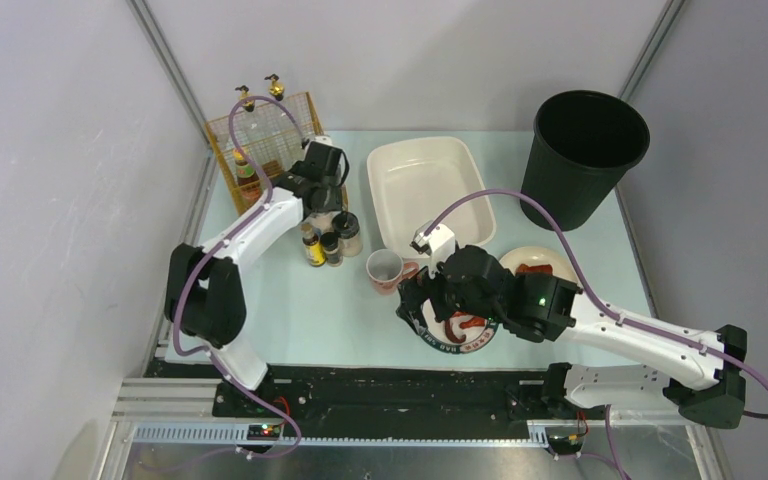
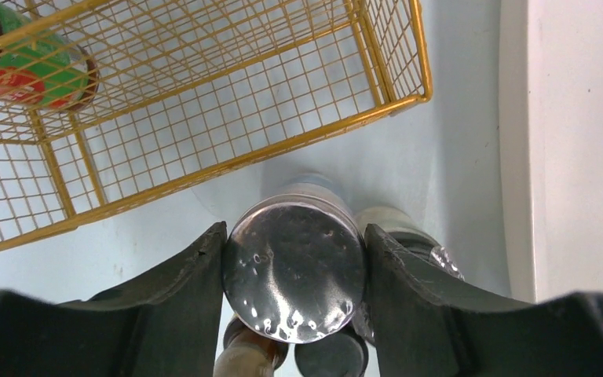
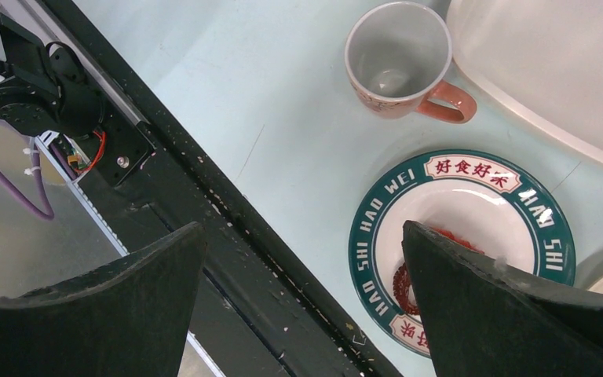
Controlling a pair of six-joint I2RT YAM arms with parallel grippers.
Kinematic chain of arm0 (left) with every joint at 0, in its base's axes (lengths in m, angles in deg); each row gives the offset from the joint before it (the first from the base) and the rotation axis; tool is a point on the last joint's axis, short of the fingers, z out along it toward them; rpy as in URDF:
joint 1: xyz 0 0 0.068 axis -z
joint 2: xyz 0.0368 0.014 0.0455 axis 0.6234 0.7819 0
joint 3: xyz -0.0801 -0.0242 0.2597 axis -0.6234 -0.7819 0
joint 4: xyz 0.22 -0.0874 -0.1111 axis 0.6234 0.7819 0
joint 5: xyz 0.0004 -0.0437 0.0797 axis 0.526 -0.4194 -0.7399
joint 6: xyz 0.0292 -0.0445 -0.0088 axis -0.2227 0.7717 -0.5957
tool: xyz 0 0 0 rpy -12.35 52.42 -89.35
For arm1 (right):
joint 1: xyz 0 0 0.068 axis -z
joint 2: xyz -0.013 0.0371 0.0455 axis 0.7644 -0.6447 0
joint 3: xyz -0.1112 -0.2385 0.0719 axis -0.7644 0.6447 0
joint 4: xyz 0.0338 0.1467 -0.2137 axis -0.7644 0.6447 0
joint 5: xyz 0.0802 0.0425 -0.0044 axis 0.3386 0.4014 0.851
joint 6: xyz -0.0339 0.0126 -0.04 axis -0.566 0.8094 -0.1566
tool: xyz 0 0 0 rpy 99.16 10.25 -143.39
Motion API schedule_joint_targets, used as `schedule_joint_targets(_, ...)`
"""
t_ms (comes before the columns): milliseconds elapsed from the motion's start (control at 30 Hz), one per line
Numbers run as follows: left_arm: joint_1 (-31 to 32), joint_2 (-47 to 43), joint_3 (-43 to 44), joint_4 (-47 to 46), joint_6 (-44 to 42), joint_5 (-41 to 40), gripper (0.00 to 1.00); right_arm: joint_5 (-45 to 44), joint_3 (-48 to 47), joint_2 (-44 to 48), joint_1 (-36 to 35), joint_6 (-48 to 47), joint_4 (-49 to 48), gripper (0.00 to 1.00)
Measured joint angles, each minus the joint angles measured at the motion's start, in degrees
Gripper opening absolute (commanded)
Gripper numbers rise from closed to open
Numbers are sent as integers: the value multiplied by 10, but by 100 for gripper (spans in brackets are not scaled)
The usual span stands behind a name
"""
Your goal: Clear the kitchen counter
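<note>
Tool on left (image 2: 294, 236) closed against silver-lidded jar (image 2: 294, 279) from both sides, just beside yellow wire basket (image 2: 204, 169) at far left. Tool on right (image 3: 302, 228) spread wide, empty, over green-rimmed plate (image 3: 382, 200) at near edge. Pale tabletop (image 1: 300, 310) beneath both, seemingly barely cleared: mug (image 3: 396, 59), second plate (image 1: 552, 260), spice jars (image 1: 325, 247) remaining; three bottles (image 2: 35, 67) in basket, white basin (image 1: 425, 185) empty.

The round white plate with a dark green rim (image 3: 365, 236) bears white capitals on that rim: "HAO SHI HAO WEI" from 8 to 11 o'clock, and "HAO SHI" near 2 o'clock. A white panel at 12 o'clock holds the red characters 好食好味. The green-and-red bottle label (image 2: 41, 69) cannot be read.
</note>
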Motion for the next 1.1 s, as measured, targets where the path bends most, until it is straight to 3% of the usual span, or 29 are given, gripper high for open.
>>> schedule_joint_targets(200, 0, -34, 18, 40, -9, 2, 0, 0, 0, 0, 0, 0, 0, 100)
schedule_joint_targets(567, -4, -92, 138, 74, -10, 5, 0, 1, 0, -7, 0, 0, -14, 100)
schedule_joint_targets(1100, -75, -40, 287, 97, -14, -24, 0, 10, 0, -10, -1, -2, -22, 100)
